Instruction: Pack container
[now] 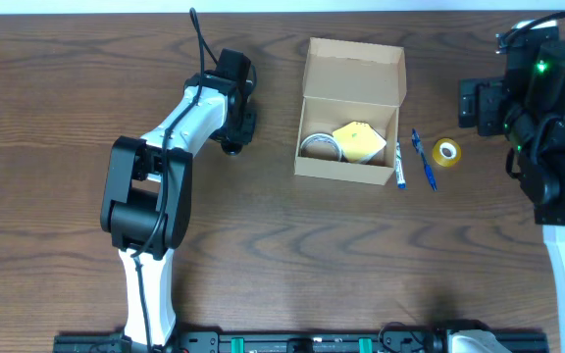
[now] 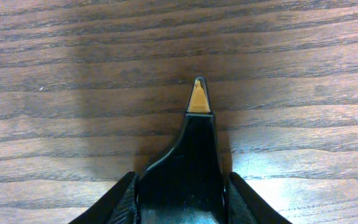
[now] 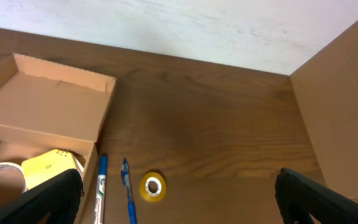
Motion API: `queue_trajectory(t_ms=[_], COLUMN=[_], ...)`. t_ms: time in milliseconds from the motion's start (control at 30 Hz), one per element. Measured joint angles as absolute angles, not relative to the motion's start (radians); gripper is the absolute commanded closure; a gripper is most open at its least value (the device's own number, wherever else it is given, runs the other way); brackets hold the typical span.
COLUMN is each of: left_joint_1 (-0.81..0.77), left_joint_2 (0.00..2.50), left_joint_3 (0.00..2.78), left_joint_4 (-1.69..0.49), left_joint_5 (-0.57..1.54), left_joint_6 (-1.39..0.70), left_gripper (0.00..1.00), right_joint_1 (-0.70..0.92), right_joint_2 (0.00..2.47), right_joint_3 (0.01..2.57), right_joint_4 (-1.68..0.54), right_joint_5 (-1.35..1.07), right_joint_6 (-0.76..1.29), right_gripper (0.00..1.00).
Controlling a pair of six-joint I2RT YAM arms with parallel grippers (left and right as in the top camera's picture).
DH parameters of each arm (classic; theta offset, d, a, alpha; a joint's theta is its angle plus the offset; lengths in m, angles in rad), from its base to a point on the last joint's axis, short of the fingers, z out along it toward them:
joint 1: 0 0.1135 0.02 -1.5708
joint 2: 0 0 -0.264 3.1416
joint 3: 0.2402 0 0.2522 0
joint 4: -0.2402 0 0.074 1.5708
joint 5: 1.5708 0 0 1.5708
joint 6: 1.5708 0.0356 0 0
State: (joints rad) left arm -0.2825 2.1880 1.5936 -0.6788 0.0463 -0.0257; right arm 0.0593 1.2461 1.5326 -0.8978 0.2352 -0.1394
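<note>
left gripper (image 2: 183,190): partly closed, black object (image 2: 194,146) cropped | right gripper (image 3: 179,180): spread wide

The left arm (image 1: 165,157) rose from its base at the near edge, folded at the elbow and reached away and to the right. Its left tool (image 1: 231,132) pointed down close to the table (image 1: 361,255); the jaws were partly closed, and the wrist view showed a dark object (image 2: 197,155) with a tan tip between them. The right arm (image 1: 557,127) stood bunched at the right edge, the right tool (image 3: 179,180) with its two fingers (image 3: 48,199) spread wide, gripping nothing.
</note>
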Motion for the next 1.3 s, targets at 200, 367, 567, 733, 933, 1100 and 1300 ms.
queue_trajectory(t_ms=[200,367,567,733,933,1100,1300], left_joint_1=[-0.282,-0.282,-0.286,-0.297,-0.313,-0.336,-0.388], left_joint_2=[2.188,2.188,2.192,2.193,2.193,2.193,2.194], left_joint_3=[1.594,1.597,1.638,1.748,1.829,1.884,2.009], left_joint_4=[-0.68,-0.705,-0.773,-0.837,-0.887,-0.919,-0.975], left_joint_5=[0.046,0.047,0.048,0.049,0.05,0.049,0.05], left_joint_6=[-0.026,-0.026,-0.026,-0.022,-0.02,-0.006,0.045], left_gripper=[0.68,0.68,0.65,0.65,0.66,0.66,0.66], right_joint_1=[0.059,0.059,0.059,0.059,0.059,0.059,0.059], right_joint_2=[1.246,1.246,1.246,1.248,1.259,1.278,1.286], right_joint_3=[1.533,1.533,1.533,1.533,1.533,1.533,1.533], right_joint_4=[-0.897,-0.898,-0.898,-0.897,-0.897,-0.896,-0.892], right_joint_5=[0.235,0.235,0.236,0.236,0.235,0.235,0.235], right_joint_6=[-0.139,-0.139,-0.139,-0.139,-0.139,-0.139,-0.139], right_gripper=[0.01,0.01,0.01,0.01,0.01,0.02,0.02])
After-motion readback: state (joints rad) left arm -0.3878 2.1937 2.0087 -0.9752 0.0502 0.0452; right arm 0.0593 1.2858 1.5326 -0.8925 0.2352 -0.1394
